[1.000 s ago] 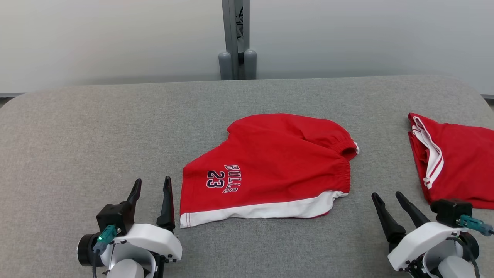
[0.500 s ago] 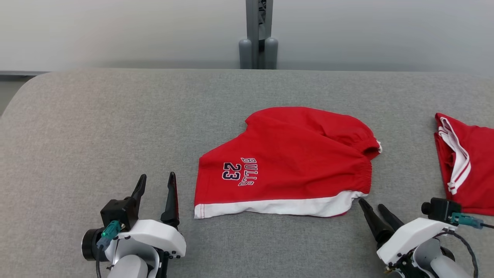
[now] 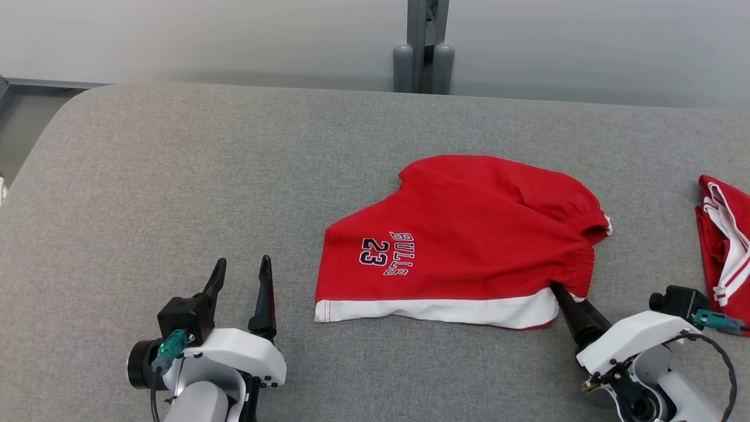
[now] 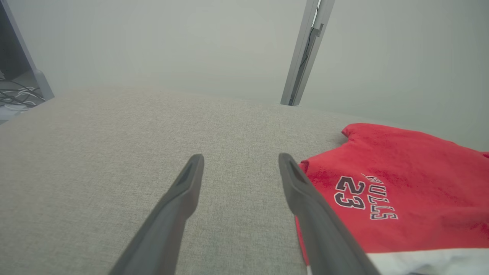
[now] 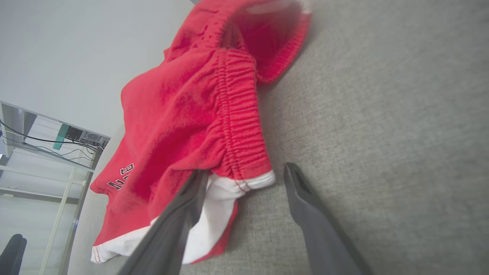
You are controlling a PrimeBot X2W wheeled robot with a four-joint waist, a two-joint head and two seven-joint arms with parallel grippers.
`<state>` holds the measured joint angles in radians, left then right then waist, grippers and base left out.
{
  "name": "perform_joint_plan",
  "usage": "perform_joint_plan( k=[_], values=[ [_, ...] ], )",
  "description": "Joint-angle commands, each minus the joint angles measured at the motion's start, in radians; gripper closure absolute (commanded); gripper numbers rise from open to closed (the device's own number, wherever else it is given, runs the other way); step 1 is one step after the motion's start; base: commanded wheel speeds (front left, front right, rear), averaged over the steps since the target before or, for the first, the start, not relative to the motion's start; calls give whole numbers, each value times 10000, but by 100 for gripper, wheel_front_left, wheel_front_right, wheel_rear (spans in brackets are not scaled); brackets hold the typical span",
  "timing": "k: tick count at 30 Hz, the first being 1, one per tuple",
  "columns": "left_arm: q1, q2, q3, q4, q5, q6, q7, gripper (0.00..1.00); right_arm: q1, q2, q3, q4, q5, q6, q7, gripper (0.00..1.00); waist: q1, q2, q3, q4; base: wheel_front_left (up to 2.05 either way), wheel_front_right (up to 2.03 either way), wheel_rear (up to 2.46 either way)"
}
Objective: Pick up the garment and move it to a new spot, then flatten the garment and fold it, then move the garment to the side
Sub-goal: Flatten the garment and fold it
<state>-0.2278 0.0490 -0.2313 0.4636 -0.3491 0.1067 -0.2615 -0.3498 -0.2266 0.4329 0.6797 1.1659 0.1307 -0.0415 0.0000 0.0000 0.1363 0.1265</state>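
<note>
Garment (image 3: pixel 463 234): waistband corner between spread jaws of right gripper (image 5: pixel 245 171), presumably staged for pickup; left gripper (image 3: pixel 243 261) likewise released, idle beside hem.

"BULLS" and "23" on the red shorts (image 3: pixel 463 234)

Soft, even light falls from above on the grey bench (image 3: pixel 176 176), leaving only thin, faint shadows tucked under the hem of the garment (image 3: pixel 469 234). The head view is crisp. Both wrist views bend at the edges, tilting the post (image 4: pixel 303 53). Close to the lens, the fingers of the left tool (image 4: pixel 240 157) and right tool (image 5: pixel 245 170) look soft, and the bench weave smears toward the right wrist view's right edge.
</note>
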Motion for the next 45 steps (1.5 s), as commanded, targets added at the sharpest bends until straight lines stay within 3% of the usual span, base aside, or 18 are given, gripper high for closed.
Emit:
perform_joint_plan(
  k=[1,2,3,5,7,8,24,36,45],
  values=[
    [-83,38,39,-39,71,31,-34,0,34,26,112,130,107,3,13,0,0,0,17,19,0,0,0],
    [-83,36,53,-45,70,30,-34,0,40,12,148,134,153,3,6,2,0,0,26,25,0,0,0],
    [-82,38,64,-50,76,27,-34,0,46,-6,183,144,203,3,-13,33,0,0,35,28,0,0,0],
    [-87,38,86,-58,99,37,-34,0,31,-43,251,164,274,3,-41,72,0,0,53,19,0,0,0],
    [-94,36,95,-68,94,61,-34,0,-4,-117,302,208,305,1,-99,96,0,0,65,-4,0,0,0],
    [-100,38,96,-67,89,70,-34,0,-16,-164,336,237,308,1,-152,100,0,0,68,-20,0,0,0],
    [-88,38,-239,418,-223,-156,-34,0,-667,-975,1479,279,-956,3,-1186,100,0,0,-127,-239,0,0,0],
    [-503,41,-2067,2503,-1982,-1596,39,0,-1085,-1026,2159,659,-1484,3,-1312,100,0,0,-346,-259,0,0,0],
    [-990,41,-3279,3299,-2976,-1893,201,0,-1190,-964,2483,817,-1449,3,-1359,100,0,0,-316,-400,0,0,0]
  ],
)
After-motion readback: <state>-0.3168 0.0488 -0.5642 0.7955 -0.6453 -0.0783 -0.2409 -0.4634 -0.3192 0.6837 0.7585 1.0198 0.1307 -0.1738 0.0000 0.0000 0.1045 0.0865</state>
